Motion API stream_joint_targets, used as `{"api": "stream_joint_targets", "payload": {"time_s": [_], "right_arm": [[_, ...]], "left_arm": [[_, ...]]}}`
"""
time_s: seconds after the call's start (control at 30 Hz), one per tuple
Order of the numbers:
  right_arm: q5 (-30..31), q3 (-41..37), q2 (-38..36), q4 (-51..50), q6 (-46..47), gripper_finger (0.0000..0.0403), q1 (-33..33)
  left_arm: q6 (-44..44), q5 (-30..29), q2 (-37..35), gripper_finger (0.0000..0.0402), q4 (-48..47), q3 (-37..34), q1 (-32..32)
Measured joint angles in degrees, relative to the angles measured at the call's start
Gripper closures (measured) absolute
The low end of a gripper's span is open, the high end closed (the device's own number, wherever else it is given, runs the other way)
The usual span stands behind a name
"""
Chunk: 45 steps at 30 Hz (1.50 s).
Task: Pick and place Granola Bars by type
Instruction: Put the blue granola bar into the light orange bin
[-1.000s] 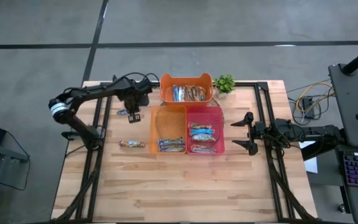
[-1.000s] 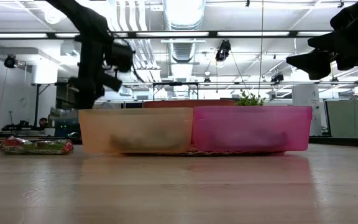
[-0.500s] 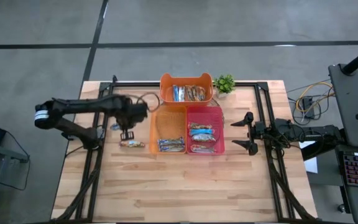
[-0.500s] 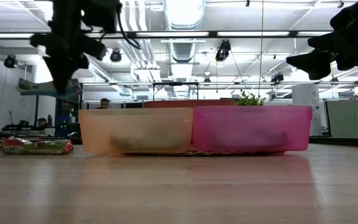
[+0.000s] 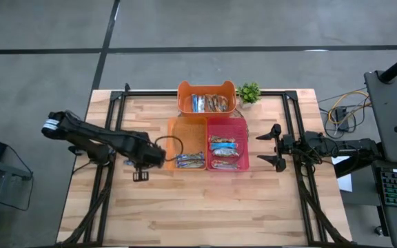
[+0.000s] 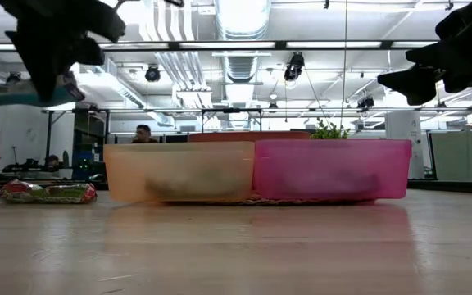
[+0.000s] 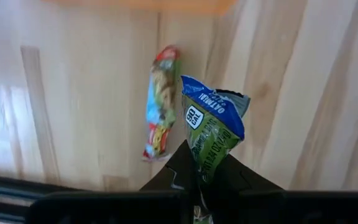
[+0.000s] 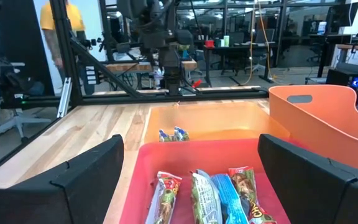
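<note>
Moved nearer since 0.5 s ago: left gripper (image 7: 199,186) clamped on green-and-blue shiny-wrapped granola bar (image 7: 213,134), above red-green wrapped bar (image 7: 161,102) on wooden table (image 5: 205,200); right gripper (image 5: 274,147) open, idle right of pink plastic bin (image 5: 244,153).

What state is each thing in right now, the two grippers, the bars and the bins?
left gripper: shut on a blue-green bar, held above the table.
loose bar: lying flat on the wood, untouched.
right gripper: open, waiting beside the pink bin.
orange bin: holds bars at its near end.
pink bin: holds several bars.
back orange bin: holds unsorted bars.
plant: upright.
</note>
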Motion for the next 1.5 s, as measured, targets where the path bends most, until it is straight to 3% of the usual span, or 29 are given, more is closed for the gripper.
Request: {"api": "stream_joint_targets", "payload": {"time_s": [0.33, 0.8, 1.13, 1.5], "right_arm": [[0.0, 0.0, 0.0, 0.0, -0.01, 0.0044, 0.0], [0.0, 0.0, 0.0, 0.0, -0.02, 0.0044, 0.01], [0.0, 0.01, 0.0, 0.0, 0.02, 0.0044, 0.01], [0.02, 0.0, 0.0, 0.0, 0.07, 0.0044, 0.0]], "left_arm": [[7.33, -0.09, 11.28, 0.04, -0.45, 15.6, 1.4], [20.91, -0.25, 27.84, 0.04, -1.52, 35.71, 10.98], [24.26, -0.22, 34.93, 0.04, -1.32, 41.5, 15.26], [24.3, -0.2, 36.52, 0.04, 1.42, 42.03, 17.15]]}}
